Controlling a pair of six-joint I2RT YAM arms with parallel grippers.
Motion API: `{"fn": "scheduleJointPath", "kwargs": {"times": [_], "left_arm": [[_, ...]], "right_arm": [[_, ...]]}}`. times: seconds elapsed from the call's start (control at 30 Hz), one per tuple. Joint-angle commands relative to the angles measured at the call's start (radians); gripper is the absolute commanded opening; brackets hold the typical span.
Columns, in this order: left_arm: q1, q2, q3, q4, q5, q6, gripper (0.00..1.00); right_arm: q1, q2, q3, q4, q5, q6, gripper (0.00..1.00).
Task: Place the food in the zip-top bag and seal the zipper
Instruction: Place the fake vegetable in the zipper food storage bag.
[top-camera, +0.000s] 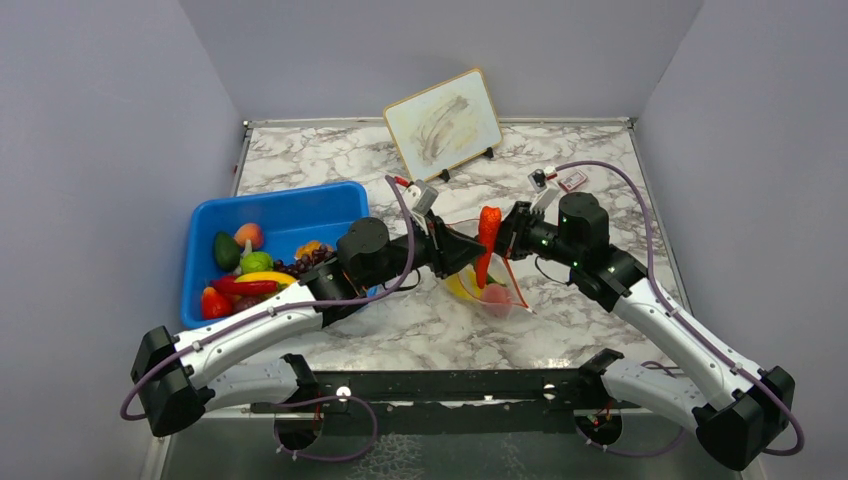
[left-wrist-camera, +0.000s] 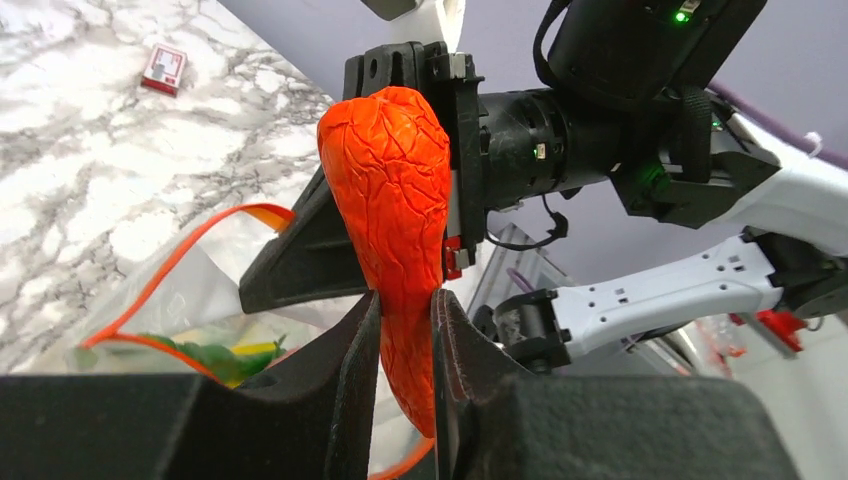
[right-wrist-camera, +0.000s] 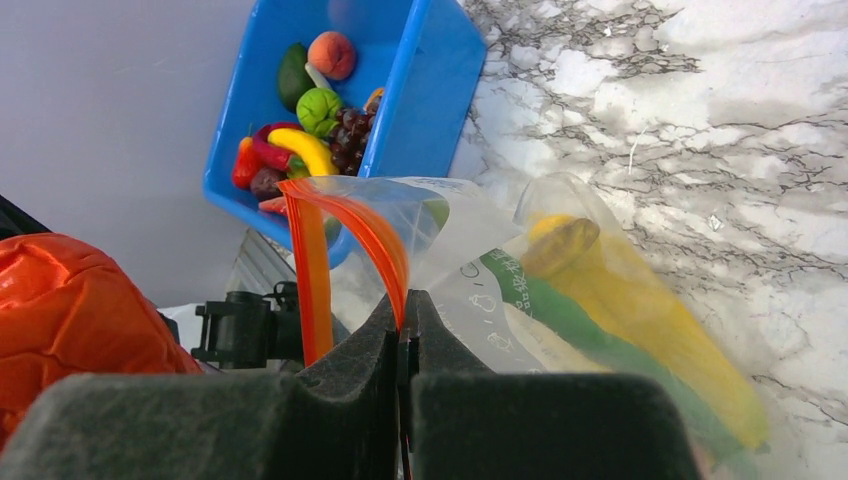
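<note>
- One orange toy vegetable (top-camera: 488, 236) is pinched in my left jaws, above the zip-top bag (top-camera: 478, 290) on the table (top-camera: 330, 160).
- Left wrist: that pinch sits low on it (narrow end).
- Right wrist: right jaws pressed together on the zipper (right-wrist-camera: 383, 238), bag mouth gaping.

Robotics lab test cell. Plain lilac-grey walls (top-camera: 100, 120) box in a marble-patterned table (top-camera: 580, 330) on three sides. A left arm (top-camera: 250, 328) and a right arm (top-camera: 665, 320), white and black, are bolted to a black rail (top-camera: 450, 385) along the bottom edge. Middle left sits a blue bin (top-camera: 300, 215) of toy food (top-camera: 245, 262). A small whiteboard (top-camera: 443, 125) is propped at top centre.
</note>
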Motion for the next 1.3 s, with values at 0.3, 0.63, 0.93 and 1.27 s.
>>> {"fn": "scheduleJointPath", "kwargs": {"times": [0.3, 0.63, 0.93, 1.27], "left_arm": [[-0.069, 0.029, -0.054, 0.134, -0.067, 0.31, 0.2], [-0.07, -0.01, -0.107, 0.135, -0.125, 0.338, 0.51], [-0.07, -0.042, -0.113, 0.13, -0.16, 0.322, 0.53], [-0.07, -0.073, -0.08, -0.04, -0.3, 0.292, 0.57]], "right_arm": [[0.002, -0.031, 0.006, 0.058, -0.008, 0.016, 0.01], [0.002, -0.028, 0.001, 0.067, -0.002, 0.017, 0.01], [0.002, -0.035, -0.002, 0.061, 0.004, 0.016, 0.01], [0.002, -0.05, -0.011, 0.053, 0.016, 0.01, 0.01]]}}
